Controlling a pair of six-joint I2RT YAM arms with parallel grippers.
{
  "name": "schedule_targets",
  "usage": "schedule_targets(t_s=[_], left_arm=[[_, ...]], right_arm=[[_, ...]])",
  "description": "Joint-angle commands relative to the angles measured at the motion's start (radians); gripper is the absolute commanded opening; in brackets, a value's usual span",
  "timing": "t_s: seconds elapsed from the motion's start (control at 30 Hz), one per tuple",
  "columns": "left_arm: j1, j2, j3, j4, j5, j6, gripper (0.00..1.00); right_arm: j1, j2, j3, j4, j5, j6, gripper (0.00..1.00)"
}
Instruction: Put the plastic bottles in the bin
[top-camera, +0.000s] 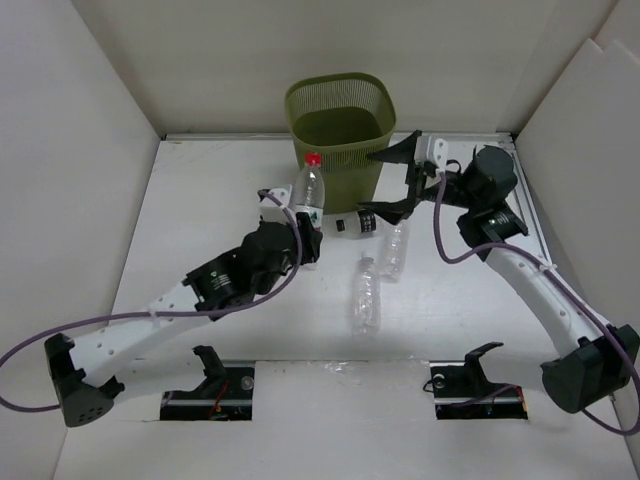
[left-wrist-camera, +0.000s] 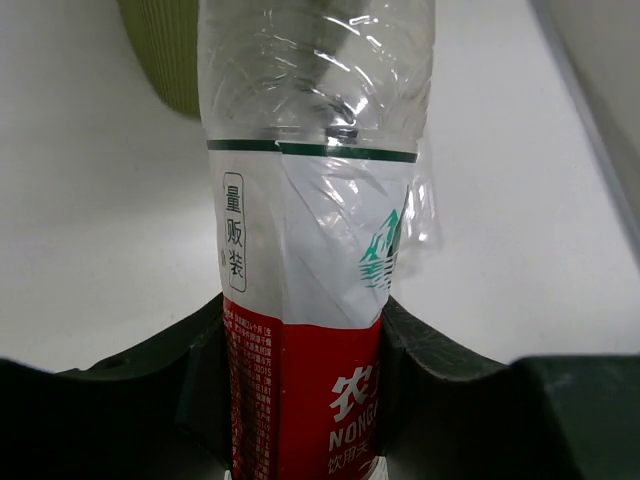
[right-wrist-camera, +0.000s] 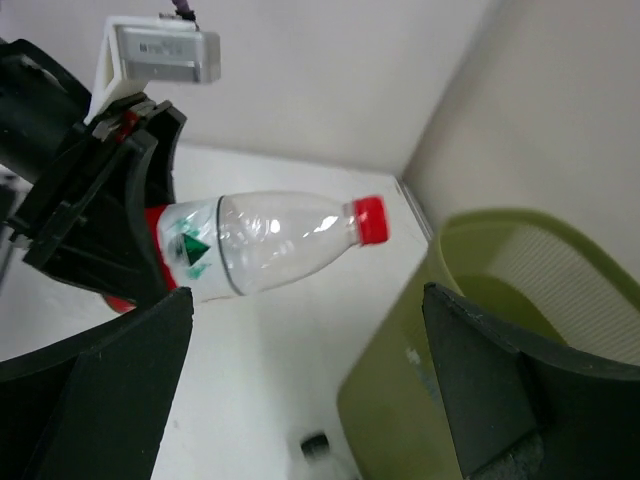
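My left gripper (top-camera: 301, 224) is shut on a clear bottle (top-camera: 309, 193) with a red cap and a red-white label, holding it nearly level above the table just left of the olive-green mesh bin's (top-camera: 340, 122) front. The left wrist view shows that bottle (left-wrist-camera: 310, 250) clamped between my fingers, with the bin (left-wrist-camera: 165, 50) behind. My right gripper (top-camera: 392, 182) is open and empty beside the bin's right front. Its view shows the held bottle (right-wrist-camera: 270, 245) and the bin (right-wrist-camera: 520, 330). Three more bottles lie on the table: one with a black label (top-camera: 352, 225) and two clear ones (top-camera: 395, 248) (top-camera: 366, 297).
White walls enclose the table (top-camera: 200, 220) at the back and on both sides. The bin stands against the back wall. The loose bottles lie in the middle, between the two arms. A black bottle cap (right-wrist-camera: 315, 445) shows below my right gripper.
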Motion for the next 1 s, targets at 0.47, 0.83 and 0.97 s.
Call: schedule_targets(t_s=[0.47,0.83,0.97], left_arm=[[-0.003,-0.218,-0.192,0.809,0.167,0.552,0.0],[-0.003,-0.155,-0.192,0.837,0.294,0.562,0.0],[-0.003,-0.146,-0.192,0.837,0.294,0.553,0.0]], right_arm=[[0.083,0.295,0.064,1.055,-0.109,0.852,1.0],[0.199,0.482,0.189,1.471,-0.056,1.157,1.0],[0.225,0.516,0.208,1.511,-0.045,1.178,0.84]])
